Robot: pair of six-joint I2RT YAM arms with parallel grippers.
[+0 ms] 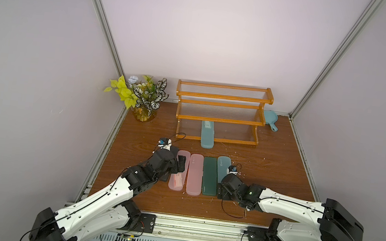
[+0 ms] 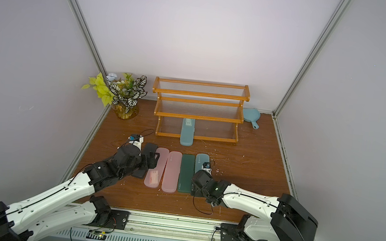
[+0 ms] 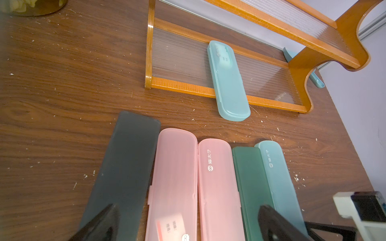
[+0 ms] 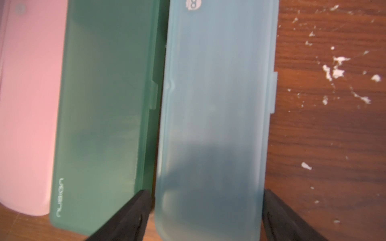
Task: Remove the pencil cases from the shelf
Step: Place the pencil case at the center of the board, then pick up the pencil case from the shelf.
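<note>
The orange-brown shelf stands at the back. One teal pencil case lies on its lowest tier, its near end sticking out over the front rail. On the table lie, side by side, a black case, two pink cases, a dark green case and a second teal case. My left gripper hovers open over the black and pink cases, holding nothing. My right gripper straddles the near end of the second teal case, which lies flat, with a gap at one finger.
A plant in a glass vase stands in the back left corner. A small blue handled pan lies right of the shelf. White flecks dot the wooden table. Walls with metal posts close in both sides.
</note>
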